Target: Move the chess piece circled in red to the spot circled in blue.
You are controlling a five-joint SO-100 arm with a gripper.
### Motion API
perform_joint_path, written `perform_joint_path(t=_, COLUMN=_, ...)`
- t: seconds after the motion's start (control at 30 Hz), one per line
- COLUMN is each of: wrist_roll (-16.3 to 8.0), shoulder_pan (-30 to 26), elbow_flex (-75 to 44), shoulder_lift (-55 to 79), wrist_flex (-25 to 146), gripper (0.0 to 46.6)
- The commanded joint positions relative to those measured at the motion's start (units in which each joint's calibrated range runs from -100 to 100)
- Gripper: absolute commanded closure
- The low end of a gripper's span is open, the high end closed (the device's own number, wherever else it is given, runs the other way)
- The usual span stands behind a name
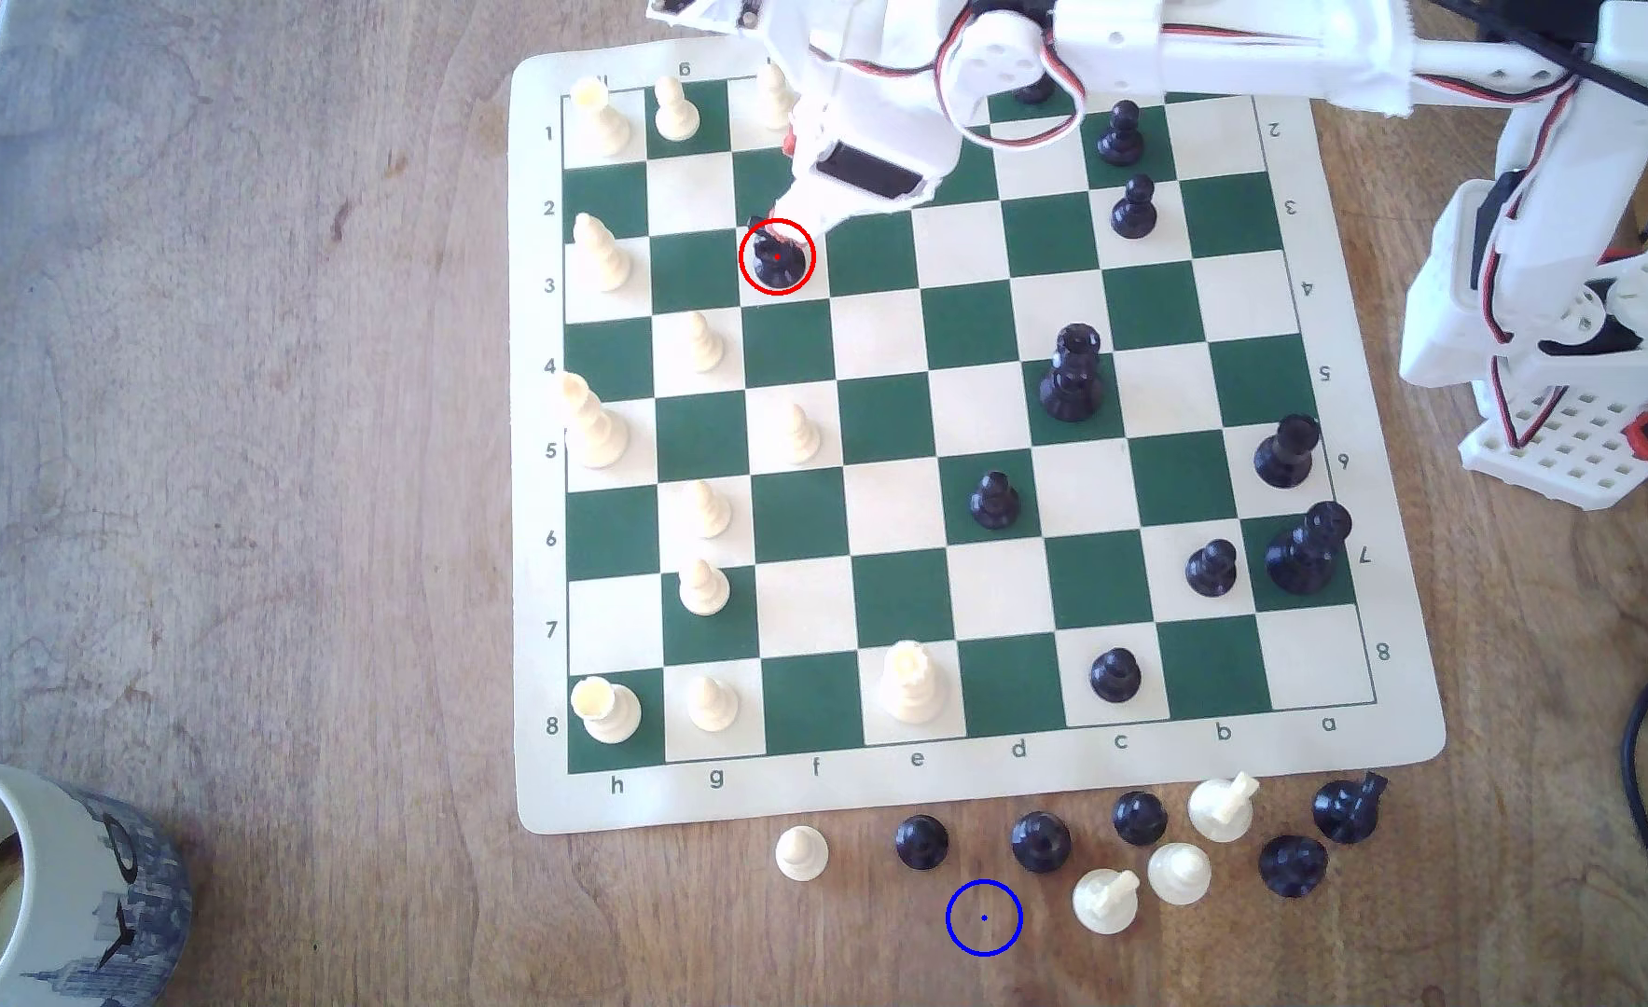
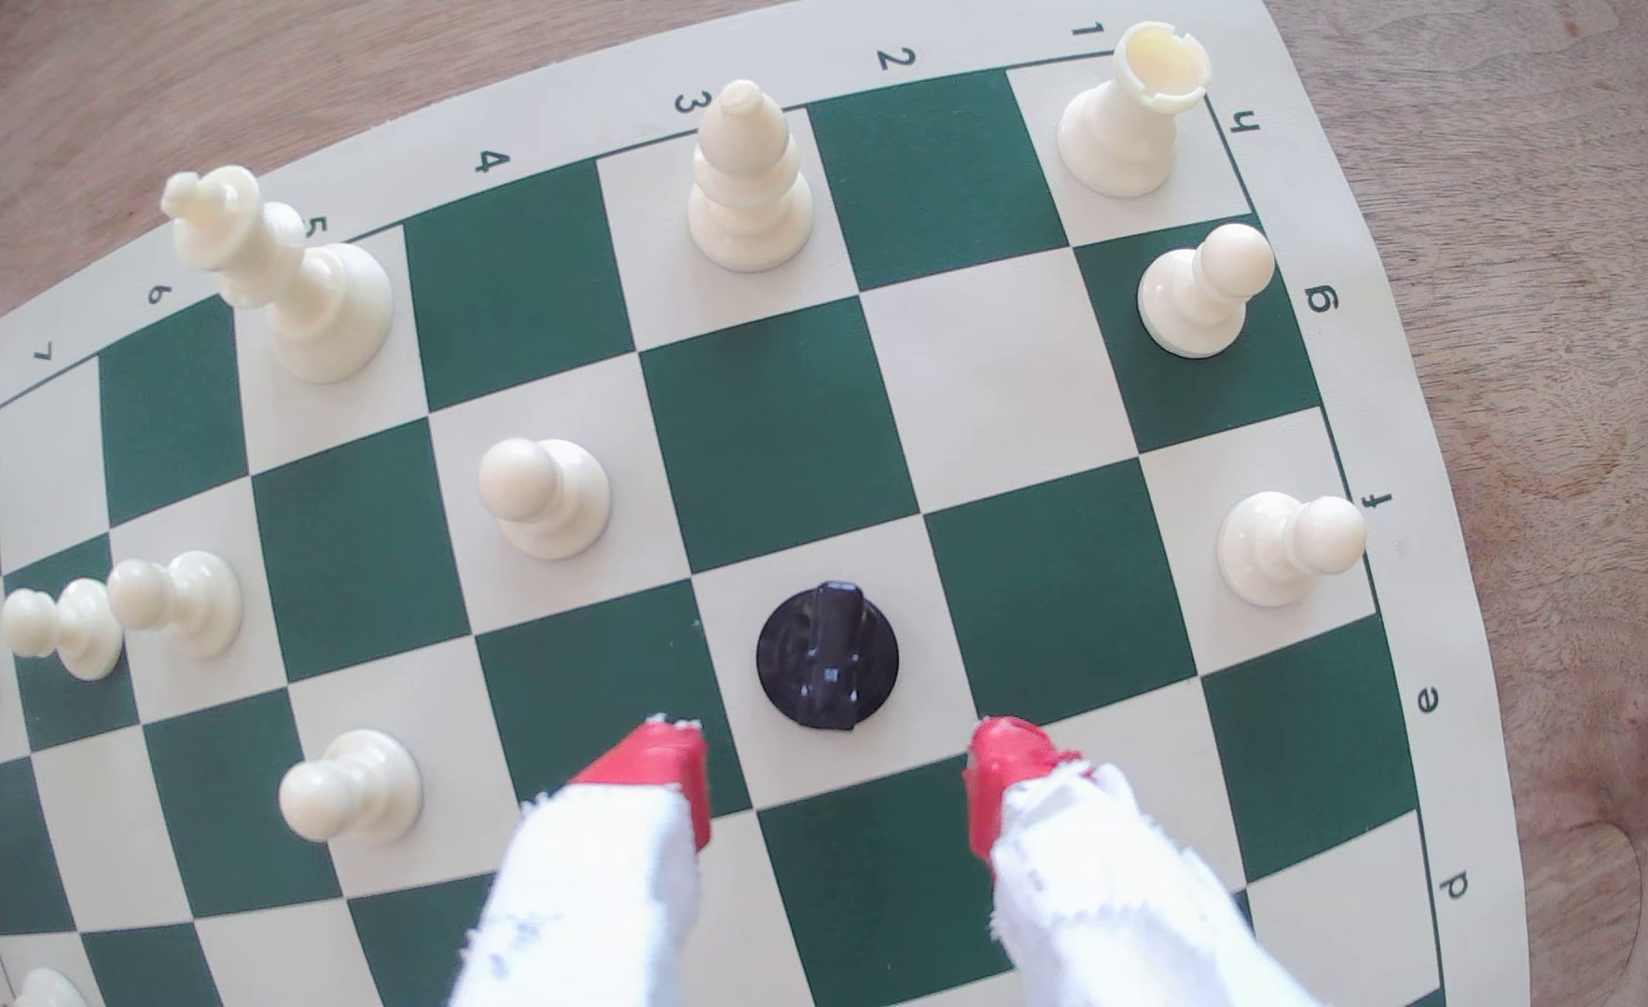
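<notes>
Upper centre of the exterior view, on a light square in row 3, the chess piece [image 1: 777, 258] stands upright inside the red ring, with the gripper [image 1: 781, 218] right over it. From the wrist view the piece [image 2: 827, 656] sits just ahead of the gripper [image 2: 834, 750], whose red fingertips [image 2: 679, 750] are spread wide, one to each side, touching nothing. The spot [image 1: 983, 917] lies on bare wood at lower centre, off the board [image 1: 1188, 765], well away, with captured pieces [image 1: 1041, 840] close around it. Risks as I judge them: the jaws seem to sit short of the piece, so closing now could clip its base and tip it; the angular top may twist in the grip; and setting down could knock the nearby captured pieces
</notes>
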Motion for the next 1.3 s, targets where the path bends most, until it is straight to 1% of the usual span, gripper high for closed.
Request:
perform_joint_path(t=0.0, wrist_roll=-0.2, shoulder_pan=0.5, elbow_flex=-6.0, shoulder_lift=0.7, wrist_flex=-2.2, gripper=32.5)
perform_joint_path(t=0.4, wrist_roll=-0.4, shoulder_pan=0.6, elbow_flex=-6.0, shoulder_lift=6.6, wrist_flex=-6.9, gripper=34.0)
perform_joint_path(t=0.97, wrist_roll=-1.0, shoulder_pan=-0.8, elbow_flex=-6.7, shoulder_lift=9.7, wrist_flex=-8.5, gripper=34.9)
perform_joint_path(t=1.03, wrist_roll=-1.0, shoulder_pan=-0.8, elbow_flex=-6.7, shoulder_lift=10.0, wrist_flex=-8.7, gripper=35.5)
perform_joint_path(t=1.27, wrist_roll=-1.0, shoulder_pan=-1.0, elbow_flex=-6.8, shoulder_lift=10.2, wrist_flex=-9.8, gripper=40.1)
